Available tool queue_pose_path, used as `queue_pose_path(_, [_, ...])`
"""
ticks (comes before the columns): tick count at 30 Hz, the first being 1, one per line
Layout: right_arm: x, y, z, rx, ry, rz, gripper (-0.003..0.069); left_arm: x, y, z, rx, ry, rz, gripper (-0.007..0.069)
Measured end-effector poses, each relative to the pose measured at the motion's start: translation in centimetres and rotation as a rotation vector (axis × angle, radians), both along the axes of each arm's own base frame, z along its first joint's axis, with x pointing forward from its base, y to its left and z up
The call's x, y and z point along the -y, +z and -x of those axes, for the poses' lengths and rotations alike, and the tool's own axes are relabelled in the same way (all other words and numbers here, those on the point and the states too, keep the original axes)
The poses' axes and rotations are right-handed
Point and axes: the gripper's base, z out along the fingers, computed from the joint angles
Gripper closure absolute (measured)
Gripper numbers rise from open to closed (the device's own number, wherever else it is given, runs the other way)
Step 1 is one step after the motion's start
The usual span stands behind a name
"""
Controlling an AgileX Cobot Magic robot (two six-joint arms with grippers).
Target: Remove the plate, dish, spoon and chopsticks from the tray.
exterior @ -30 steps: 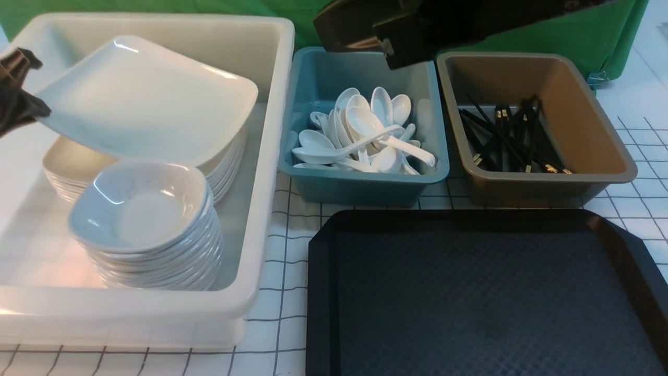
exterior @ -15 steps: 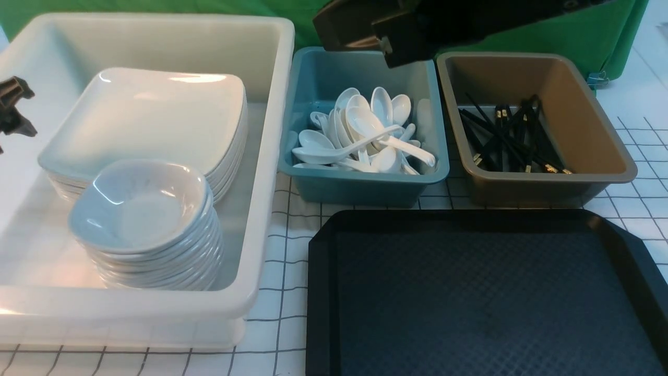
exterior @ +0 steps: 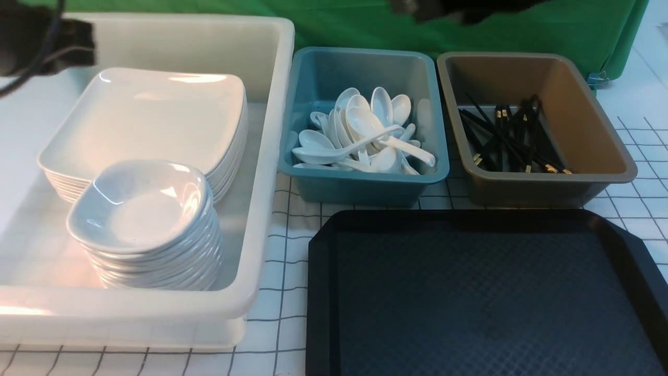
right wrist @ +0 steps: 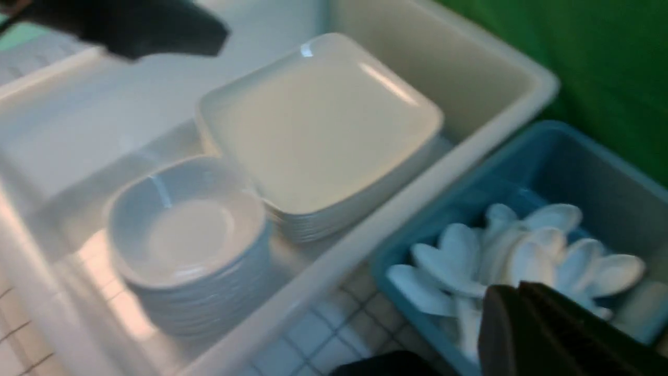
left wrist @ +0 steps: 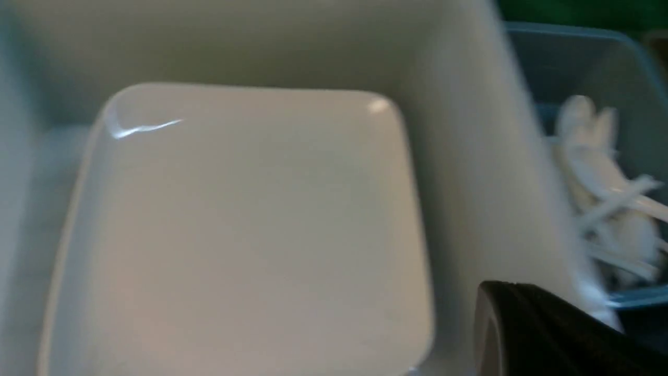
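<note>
Green cloth (exterior: pixel 344 26) backs a white gridded tabletop (exterior: pixel 282 250).

Item: white bin (exterior: pixel 271 156), on my left. Holds a stack of plates; the top plate (exterior: pixel 151 117) lies flat on the stack, toward the bin's far side. Nearer me in the same bin, touching the plate stack, a stack of small dishes (exterior: pixel 143 224).

Item: teal bin (exterior: pixel 436 172), centre, just beside the white bin. Holds a heap of white spoons (exterior: pixel 365 138).

Item: brown bin (exterior: pixel 600 136), on my right. Holds loose black chopsticks (exterior: pixel 509 141) with gold bands.

Item: black tray (exterior: pixel 485 292), in front of the teal and brown bins. Nothing lies on it.

Item: my left gripper (left wrist: pixel 543 329), fingers clenched, holding nothing, above the white bin's far left corner, apart from the plate.

Item: my right gripper (right wrist: pixel 548 334), fingers clenched, holding nothing, raised above the teal bin, blurred at the front view's top edge.
</note>
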Motion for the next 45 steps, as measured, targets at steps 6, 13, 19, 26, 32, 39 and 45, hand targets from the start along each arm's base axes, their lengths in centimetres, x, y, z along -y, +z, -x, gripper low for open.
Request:
queue_pose_path(6, [6.0, 3.3, 3.0, 0.103, -0.282, 0.077, 0.0650, 6.1, 3.3, 6.3, 0.091, -0.296, -0.031, 0.0631])
queue_pose_path(13, [13.7, 4.5, 10.5, 0.268, -0.446, -0.069, 0.0650, 8.0, 2.0, 14.6, 0.140, -0.442, -0.005, 0.0631])
queue_pose_path(19, [18.7, -0.9, 17.8, 0.448, -0.358, -0.250, 0.0650, 5.7, -2.3, 18.7, 0.242, -0.363, 0.052, 0.0631])
queue_pose_path(26, [20.8, -8.8, 22.2, 0.596, -0.242, -0.449, 0.0648, 4.5, -6.5, 19.7, 0.308, -0.256, 0.138, 0.0628])
queue_pose_path(32, [20.8, -12.2, 23.0, 0.628, -0.187, -0.547, 0.0638, 4.3, -8.0, 19.3, 0.310, -0.201, 0.187, 0.0627])
queue_pose_path(39, [20.7, -12.7, 22.8, 0.609, -0.192, -0.535, 0.0603, 4.2, -7.8, 19.2, 0.349, -0.194, 0.154, 0.0627])
queue_pose_path(45, [20.7, -12.7, 22.8, 0.609, -0.192, -0.535, 0.0583, 4.1, -7.9, 19.1, 0.371, -0.200, 0.105, 0.0626])
